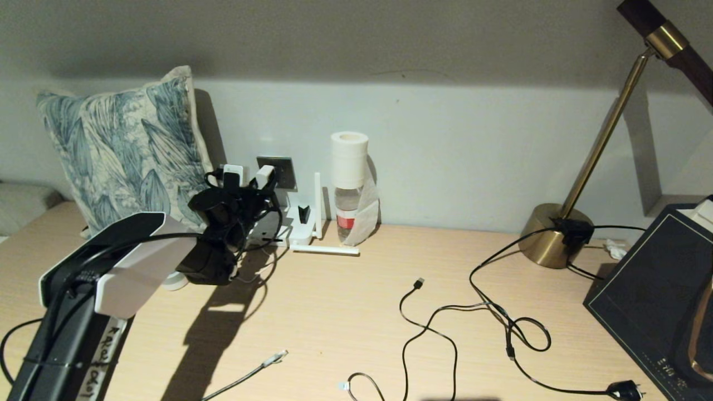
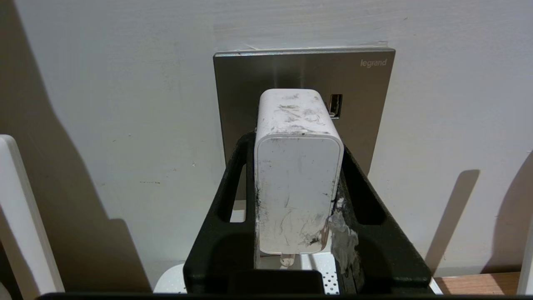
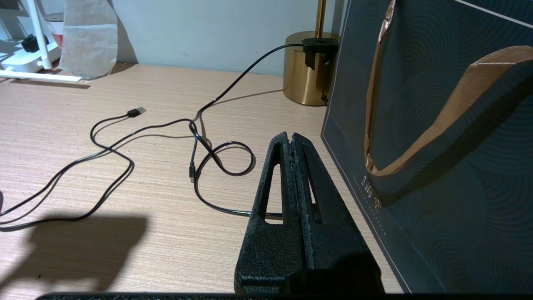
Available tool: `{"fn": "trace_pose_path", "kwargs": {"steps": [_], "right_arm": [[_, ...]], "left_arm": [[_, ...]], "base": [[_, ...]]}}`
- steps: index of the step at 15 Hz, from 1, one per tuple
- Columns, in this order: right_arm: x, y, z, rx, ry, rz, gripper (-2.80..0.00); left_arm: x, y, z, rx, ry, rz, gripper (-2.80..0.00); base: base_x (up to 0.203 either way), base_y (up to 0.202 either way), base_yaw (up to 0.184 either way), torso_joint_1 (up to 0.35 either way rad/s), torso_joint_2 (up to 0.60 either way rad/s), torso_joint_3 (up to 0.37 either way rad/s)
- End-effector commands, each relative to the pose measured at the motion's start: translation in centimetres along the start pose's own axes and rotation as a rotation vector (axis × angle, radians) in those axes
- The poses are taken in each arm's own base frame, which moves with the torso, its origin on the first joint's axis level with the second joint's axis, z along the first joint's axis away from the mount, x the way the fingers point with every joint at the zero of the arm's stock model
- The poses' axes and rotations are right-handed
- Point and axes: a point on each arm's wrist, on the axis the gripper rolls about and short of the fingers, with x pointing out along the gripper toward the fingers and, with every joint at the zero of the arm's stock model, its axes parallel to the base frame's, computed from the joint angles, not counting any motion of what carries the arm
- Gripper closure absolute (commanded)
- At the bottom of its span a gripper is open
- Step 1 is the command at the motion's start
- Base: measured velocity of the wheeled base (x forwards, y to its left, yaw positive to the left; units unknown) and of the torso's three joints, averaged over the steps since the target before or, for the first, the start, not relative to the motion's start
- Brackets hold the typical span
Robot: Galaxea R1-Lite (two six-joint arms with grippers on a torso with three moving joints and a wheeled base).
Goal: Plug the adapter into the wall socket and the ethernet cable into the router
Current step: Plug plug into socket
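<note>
Left gripper (image 2: 297, 175) clamping scuffed white adapter (image 2: 296, 183), against brushed grey wall socket (image 2: 362, 108), right gripper (image 3: 291, 139) clenched

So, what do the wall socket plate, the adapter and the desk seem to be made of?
The wall socket plate looks like brushed metal: grey, satin sheen, fine grain, though it could be metal-look plastic. The adapter, held between the left gripper fingers, seems to be smooth white plastic, scuffed with dark marks. The desk looks like light wood or wood-grain laminate, with straight fine lines.
</note>
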Motion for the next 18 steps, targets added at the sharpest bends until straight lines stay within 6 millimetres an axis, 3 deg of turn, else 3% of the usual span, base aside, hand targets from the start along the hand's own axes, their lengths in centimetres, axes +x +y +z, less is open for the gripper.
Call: {"fn": "trace_pose_path", "kwargs": {"steps": [1,18], "right_arm": [[0.2,0.0,-1.0,-0.001,0.035,0.001,0.00],[0.2,0.0,-1.0,-0.001,0.035,0.001,0.00]], "left_arm": [[0.0,0.0,0.0,0.001,-0.003,-0.002,0.00],[1.7,0.1,-0.8,0.001,-0.004,0.012,0.00]], "base": [[0.000,0.000,0.000,0.000,0.00,0.000],[0.000,0.000,0.000,0.000,0.00,0.000]]}}
